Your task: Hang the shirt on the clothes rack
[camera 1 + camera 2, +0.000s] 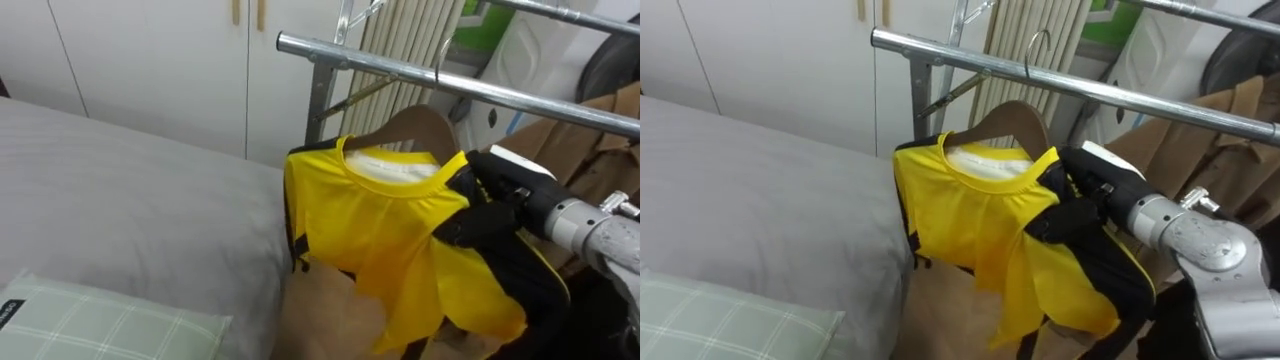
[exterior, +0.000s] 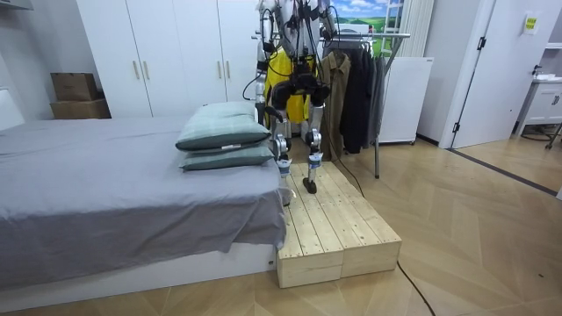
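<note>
Yellow fabric shirt point(image 1: 380, 230) on brown wooden hanger point(image 1: 420, 125), hook over silver metal rail point(image 1: 400, 72), right hand point(image 1: 485, 220) clamped on shirt's shoulder.

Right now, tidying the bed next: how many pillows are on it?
2: a pale green checked pillow stacked on a darker green pillow, at the grey bed's corner beside the robot.

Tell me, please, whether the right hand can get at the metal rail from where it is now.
Probably yes. The right hand, closed on the yellow shirt, holds it just below the metal rail. The wooden hanger reaches the rail with its hook, and nothing stands between.
</note>
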{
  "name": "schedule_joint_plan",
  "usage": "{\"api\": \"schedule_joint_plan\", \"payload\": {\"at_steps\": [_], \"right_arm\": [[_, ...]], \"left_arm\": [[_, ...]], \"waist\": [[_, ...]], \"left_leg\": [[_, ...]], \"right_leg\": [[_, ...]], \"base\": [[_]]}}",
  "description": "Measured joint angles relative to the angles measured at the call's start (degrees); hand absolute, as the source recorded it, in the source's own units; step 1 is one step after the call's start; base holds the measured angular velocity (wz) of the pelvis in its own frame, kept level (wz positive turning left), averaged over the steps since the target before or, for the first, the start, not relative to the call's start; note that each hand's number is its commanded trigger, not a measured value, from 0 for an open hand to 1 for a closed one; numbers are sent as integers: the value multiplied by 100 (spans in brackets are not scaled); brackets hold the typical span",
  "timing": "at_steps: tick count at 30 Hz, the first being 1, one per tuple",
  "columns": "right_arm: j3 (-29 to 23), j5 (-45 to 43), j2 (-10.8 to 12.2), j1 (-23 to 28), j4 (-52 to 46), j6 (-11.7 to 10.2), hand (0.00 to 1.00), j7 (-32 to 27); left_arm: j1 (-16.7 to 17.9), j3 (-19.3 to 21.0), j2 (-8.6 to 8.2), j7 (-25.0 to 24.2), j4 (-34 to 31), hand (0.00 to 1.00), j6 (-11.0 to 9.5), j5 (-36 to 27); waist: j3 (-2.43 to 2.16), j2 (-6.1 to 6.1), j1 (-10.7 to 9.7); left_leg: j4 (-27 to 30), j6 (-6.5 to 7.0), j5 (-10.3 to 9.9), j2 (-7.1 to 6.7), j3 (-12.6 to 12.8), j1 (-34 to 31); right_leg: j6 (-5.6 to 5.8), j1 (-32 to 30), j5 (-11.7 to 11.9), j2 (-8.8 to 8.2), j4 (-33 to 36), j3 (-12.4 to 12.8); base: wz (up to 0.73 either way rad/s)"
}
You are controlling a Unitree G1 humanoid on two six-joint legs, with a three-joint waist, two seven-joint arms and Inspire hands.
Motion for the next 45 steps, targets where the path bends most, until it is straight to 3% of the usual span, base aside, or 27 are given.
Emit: {"api": "schedule_joint_plan", "payload": {"at_steps": [6,14,27,36,40,41,42,45], "right_arm": [[1,178,-5,-13,116,-89,100,10],[-1,256,-5,-233,972,-222,100,63],[106,862,-106,-280,2065,-460,100,35],[308,922,-77,-272,2618,-668,100,-251],[329,910,53,-241,2856,-739,100,-393],[329,910,59,-224,2856,-749,60,-393],[329,910,63,-195,2856,-765,0,-393],[329,910,63,-188,2856,-767,0,-426]], "left_arm": [[6,0,14,0,-24,0,-23,4],[113,-3,14,-49,-178,0,-122,0],[130,-5,47,-51,-313,0,-132,4],[126,-11,50,-49,-385,0,-132,4],[125,-70,50,-39,-396,0,-136,4],[124,-70,50,-38,-397,0,-136,5],[124,-70,50,-37,-397,0,-136,5],[122,-70,50,-30,-398,0,-136,6]], "waist": [[1,18,-1],[4,91,-7],[6,99,-38],[23,147,-17],[38,174,-16],[36,179,-16],[32,191,-16],[26,210,-21]], "left_leg": [[48,-6,5,3,-67,17],[79,-18,11,8,-98,6],[116,-23,13,8,-239,4],[150,-26,11,6,-298,-3],[155,-27,11,3,-311,1],[156,-27,11,3,-311,-2],[156,-27,10,3,-311,-3],[156,-28,11,5,-309,-3]], "right_leg": [[-6,66,-7,-5,-16,-42],[-11,69,-4,1,11,-46],[-16,184,-4,-6,-120,-170],[-21,181,-1,-1,-113,-198],[-20,193,-2,1,-119,-198],[-20,191,-2,1,-117,-198],[-20,190,-2,1,-115,-196],[-20,194,-2,4,-110,-196]], "base": [[5],[0],[5],[2],[1],[0],[0],[0]]}}
